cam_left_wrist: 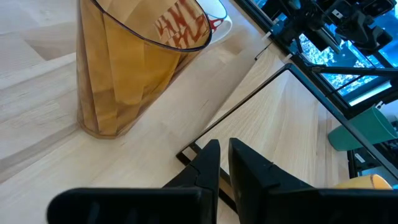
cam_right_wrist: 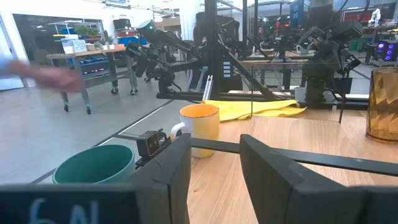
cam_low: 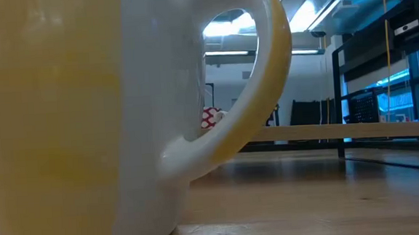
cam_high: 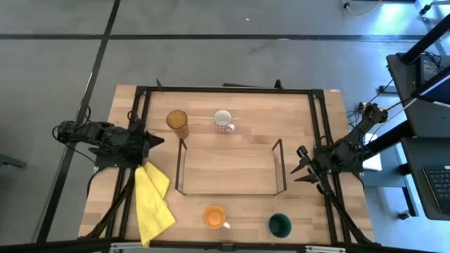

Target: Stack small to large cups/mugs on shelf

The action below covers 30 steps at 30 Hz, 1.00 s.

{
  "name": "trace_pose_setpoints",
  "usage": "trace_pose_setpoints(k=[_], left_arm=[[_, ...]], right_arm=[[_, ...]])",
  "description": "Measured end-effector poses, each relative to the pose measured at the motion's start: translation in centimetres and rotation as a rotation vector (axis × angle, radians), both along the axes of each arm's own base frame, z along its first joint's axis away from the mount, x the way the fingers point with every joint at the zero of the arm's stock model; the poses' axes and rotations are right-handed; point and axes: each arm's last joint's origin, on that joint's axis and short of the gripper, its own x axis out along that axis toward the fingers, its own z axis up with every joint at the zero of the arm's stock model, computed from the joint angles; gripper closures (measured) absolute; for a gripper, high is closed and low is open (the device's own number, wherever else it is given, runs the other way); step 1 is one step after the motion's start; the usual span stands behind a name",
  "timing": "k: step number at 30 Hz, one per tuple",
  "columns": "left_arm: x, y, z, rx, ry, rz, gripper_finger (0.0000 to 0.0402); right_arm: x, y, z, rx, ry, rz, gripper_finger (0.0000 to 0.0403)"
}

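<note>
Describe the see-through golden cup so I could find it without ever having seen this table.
Start at the low wooden shelf with black wire ends in the middle of the table. Beyond its long far edge stand two cups side by side; the amber tumbler is the one nearer the left arm, next to a white mug. Unlike the others, it is translucent; it has no handle.

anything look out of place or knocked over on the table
Nothing is tipped or spilled: all four cups stand upright around the empty shelf. The one odd item is a crumpled yellow cloth lying near the left gripper, half over the table's frame.
</note>
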Motion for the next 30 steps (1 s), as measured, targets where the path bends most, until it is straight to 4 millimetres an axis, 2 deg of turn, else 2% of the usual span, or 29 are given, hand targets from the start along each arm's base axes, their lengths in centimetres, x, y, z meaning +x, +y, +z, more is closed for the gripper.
trace_pose_setpoints(k=[14,18,22,30], left_arm=[[0.0,0.0,0.1,-0.001,-0.008,0.003,0.0373],[0.5,0.0,1.2,-0.016,-0.133,0.03,0.0373],[0.8,0.0,2.3,0.085,-0.229,0.038,0.0373],[1.0,0.1,4.3,0.048,-0.44,0.086,0.0373]], right_arm=[[0.0,0.0,0.0,0.0,0.0,0.0,0.0264],[0.0,0.0,0.0,0.0,0.0,0.0,0.0264],[0.0,0.0,0.0,0.0,0.0,0.0,0.0264],[0.0,0.0,0.0,0.0,0.0,0.0,0.0264]])
